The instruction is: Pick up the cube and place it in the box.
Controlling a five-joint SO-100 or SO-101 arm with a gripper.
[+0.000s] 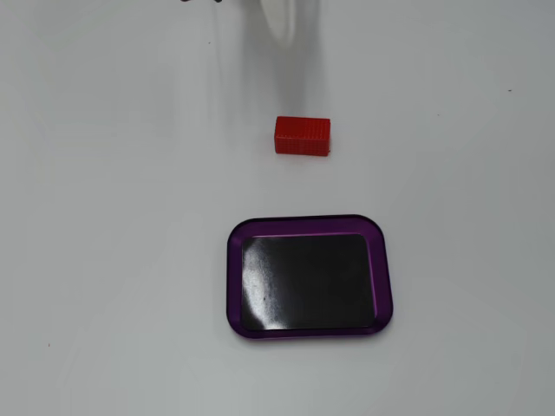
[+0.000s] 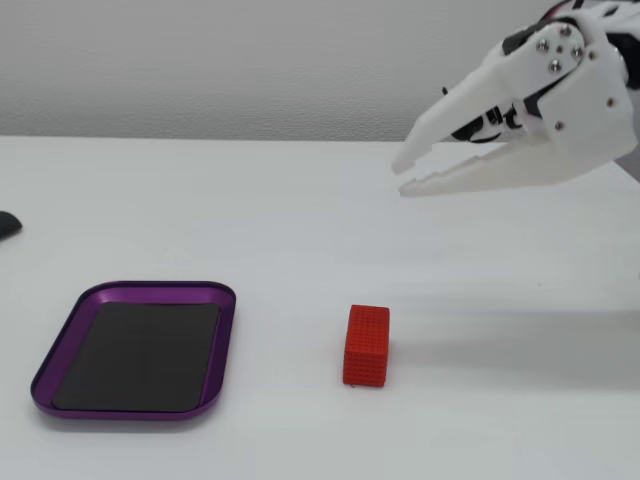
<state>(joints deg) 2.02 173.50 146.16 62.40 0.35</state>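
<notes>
The red cube [image 1: 303, 136] lies on the white table, apart from the box and beyond its far rim in a fixed view. In the other fixed view the cube [image 2: 366, 345] stands to the right of the box. The box [image 1: 232, 277] is a purple-rimmed tray with an empty black bottom; it also shows in the side-on fixed view [image 2: 160, 288]. My white gripper [image 2: 402, 177] hangs in the air above and to the right of the cube, jaws a little apart and empty. Only a blurred white part of the arm [image 1: 286, 17] shows at the top edge.
A small dark object [image 2: 5, 223] lies at the left edge of the table. A pale wall rises behind the table's far edge. White table surface surrounds the cube and the box.
</notes>
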